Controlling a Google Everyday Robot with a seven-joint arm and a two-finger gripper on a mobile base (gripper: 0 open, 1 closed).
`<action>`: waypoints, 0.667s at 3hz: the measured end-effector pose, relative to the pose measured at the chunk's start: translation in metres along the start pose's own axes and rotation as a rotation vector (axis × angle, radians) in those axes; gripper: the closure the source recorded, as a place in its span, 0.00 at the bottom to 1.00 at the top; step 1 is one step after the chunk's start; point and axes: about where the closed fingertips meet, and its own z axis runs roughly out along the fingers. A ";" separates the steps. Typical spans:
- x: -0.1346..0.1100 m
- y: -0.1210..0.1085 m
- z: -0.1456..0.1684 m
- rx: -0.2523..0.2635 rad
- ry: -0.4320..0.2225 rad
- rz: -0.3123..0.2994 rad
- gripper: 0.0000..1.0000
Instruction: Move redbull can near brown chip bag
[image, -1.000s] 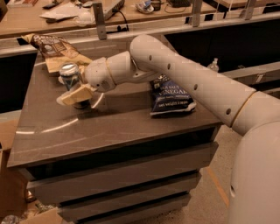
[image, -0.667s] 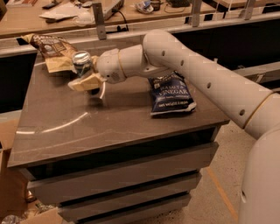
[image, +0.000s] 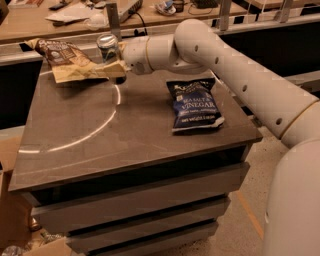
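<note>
Standing upright at the bench's (image: 100, 150) back-left, the redbull can (image: 107, 46) is just beside the brown chip bag (image: 67, 60), on the bag's right; can't tell if its base touches the top. End effector (image: 111, 64) pinches the can low down w/ tan fingers (image: 115, 70). White arm (image: 225, 55) reaches in from the right. Blue vinegar bag (image: 195, 105) lies flat, well apart.

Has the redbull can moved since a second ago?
Yes. Held by the pincer near the back edge of the table, the redbull can shifted backward and rightward, from in front of the brown chip bag to its right end.
</note>
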 end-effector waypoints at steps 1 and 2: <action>0.002 -0.031 0.013 0.047 0.003 0.030 1.00; 0.009 -0.051 0.022 0.076 0.004 0.072 1.00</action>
